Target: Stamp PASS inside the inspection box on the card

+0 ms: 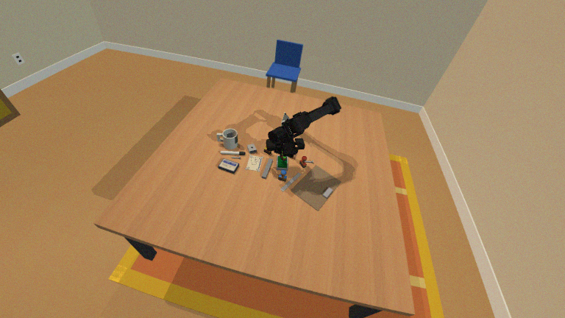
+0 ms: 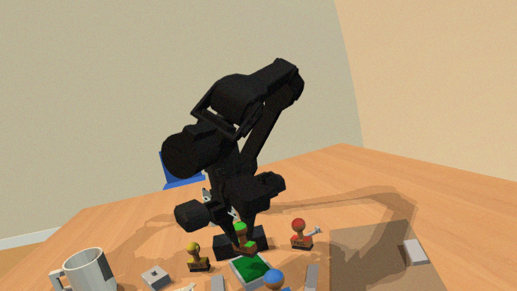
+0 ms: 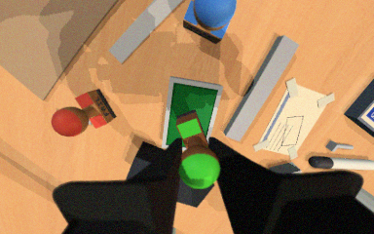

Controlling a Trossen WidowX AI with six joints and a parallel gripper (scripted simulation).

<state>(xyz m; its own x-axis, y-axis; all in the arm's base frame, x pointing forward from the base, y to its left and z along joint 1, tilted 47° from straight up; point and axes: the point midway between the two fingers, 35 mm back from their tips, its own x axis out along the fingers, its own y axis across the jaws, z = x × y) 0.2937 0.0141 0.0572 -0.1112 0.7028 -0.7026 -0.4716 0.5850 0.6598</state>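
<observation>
Claw: the claw is gripping the green-topped stamp by its handle, fingers closing in from both sides.
Green-topped stamp: it is hanging over the near-arm end of the green ink pad, leaning slightly; whether its base is touching the pad, I cannot tell.
Ink pad: it is lying on the desk, showing green inside a pale rim.
Card: the card is lying taped at its corners, its drawn box showing no print.
Red stamp: the FAIL stamp is standing to one side of the pad.
Yellow stamp: the HOLD stamp is standing on the pad's other side.
Blue stamp: the blue-topped stamp is standing near the pad's far end from the arm.
Grey bar: one bar is lying between pad and card.
Black block: the block is sitting behind the pad, partly hidden by the claw.
Mug: the grey mug is standing upright, well apart from the pad.
Marker: the marker is lying near the card.
</observation>
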